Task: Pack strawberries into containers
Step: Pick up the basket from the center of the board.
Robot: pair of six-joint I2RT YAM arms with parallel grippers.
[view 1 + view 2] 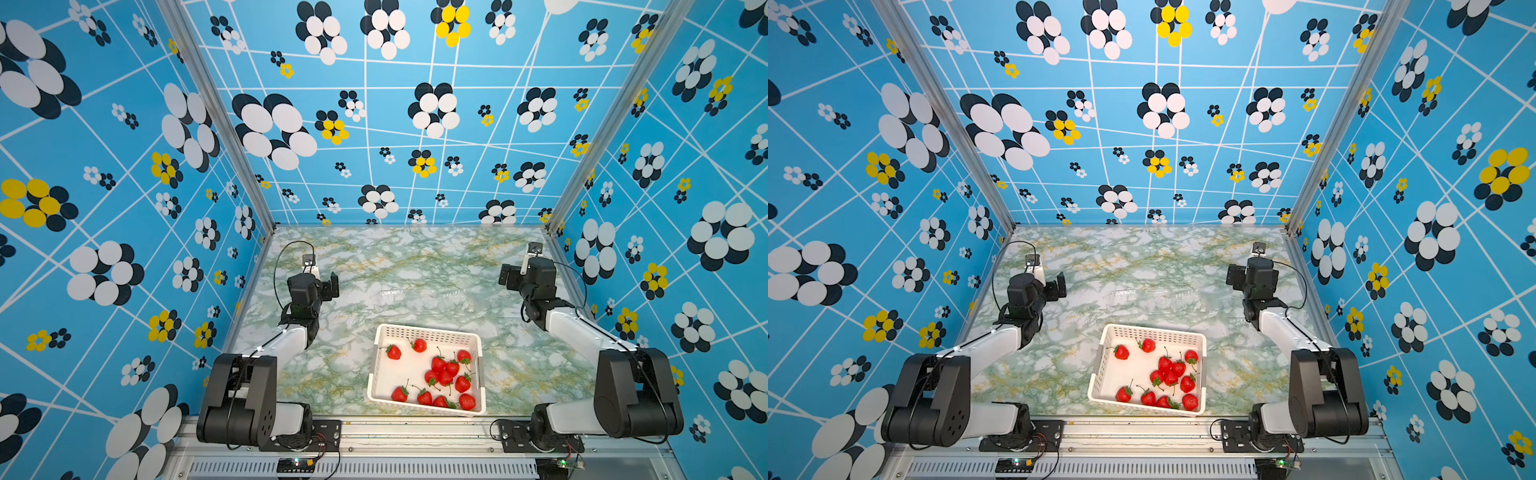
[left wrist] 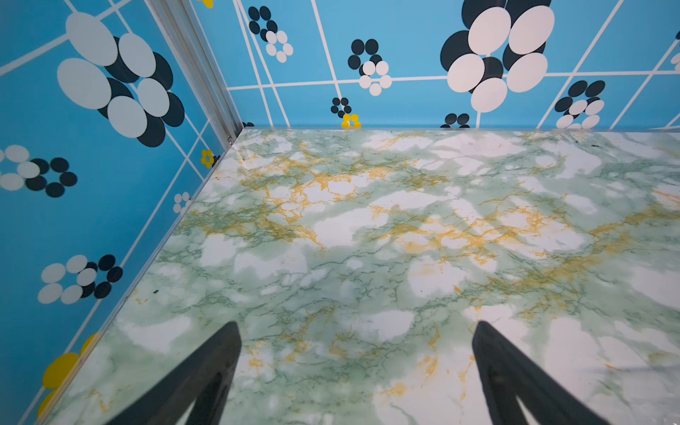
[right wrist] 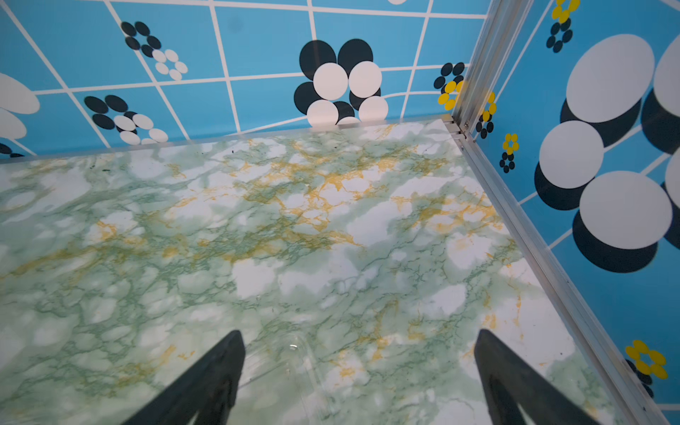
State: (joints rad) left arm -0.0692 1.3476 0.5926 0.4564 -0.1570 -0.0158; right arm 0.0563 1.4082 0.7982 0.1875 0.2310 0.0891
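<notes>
Left gripper (image 2: 357,323) and right gripper (image 3: 360,332): fingers are spread fully, nothing held. Strawberries (image 1: 446,372) are shown in the white perforated basket (image 1: 428,332); clear containers (image 1: 390,295), apparently, lie beyond on the surface (image 1: 353,266).

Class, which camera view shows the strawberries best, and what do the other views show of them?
The top views: both show the strawberries lying in the white basket, with nothing in front of them. Neither wrist view shows any strawberry; they face the marbled table instead.
</notes>
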